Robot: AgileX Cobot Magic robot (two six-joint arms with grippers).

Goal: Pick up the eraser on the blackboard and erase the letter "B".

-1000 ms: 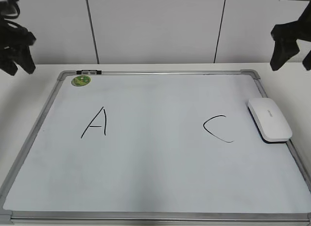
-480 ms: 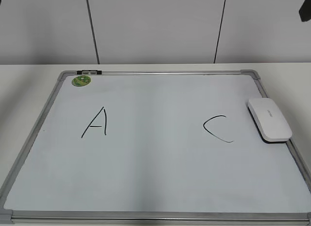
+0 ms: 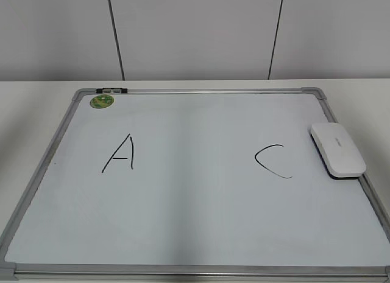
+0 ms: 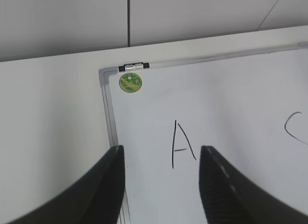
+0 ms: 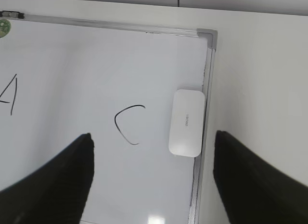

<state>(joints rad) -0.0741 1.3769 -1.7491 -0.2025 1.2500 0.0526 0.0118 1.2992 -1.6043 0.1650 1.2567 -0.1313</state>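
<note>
1. The blackboard (image 3: 195, 228) lies flat on the white table (image 3: 36, 94). It is really a white board with a grey metal frame all around it.
2. The eraser (image 3: 337, 150) is a flat white block with round corners. It lies on the right side of the board, right by the right frame, and its far end tips a little toward the middle of the board.
3. In the right wrist view the eraser (image 5: 186, 122) has small grey print on its top, too small to read.
4. A black letter "A" (image 3: 119, 154) is on the left part of the board.
5. A black letter "C" (image 3: 273, 160) is on the right part, just left of the eraser and not touching it.
6. The space between the "A" and the "C" is plain white. No letter "B" shows on the board in any view.
7. A small round green sticker (image 3: 102, 101) sits in the far left corner of the board. A little silver and black clip (image 3: 111, 89) sits on the frame just behind it.
8. The left tool (image 4: 161, 185) hangs high over the left edge of the board, near the "A" (image 4: 183, 144). Its two dark fingers are spread apart and hold nothing.
9. The right tool (image 5: 154, 180) hangs high over the right part of the board. Its fingers are spread very wide, with the "C" (image 5: 127, 124) and the eraser showing between them far below. It holds nothing.
10. No arms show in the exterior view.
</note>
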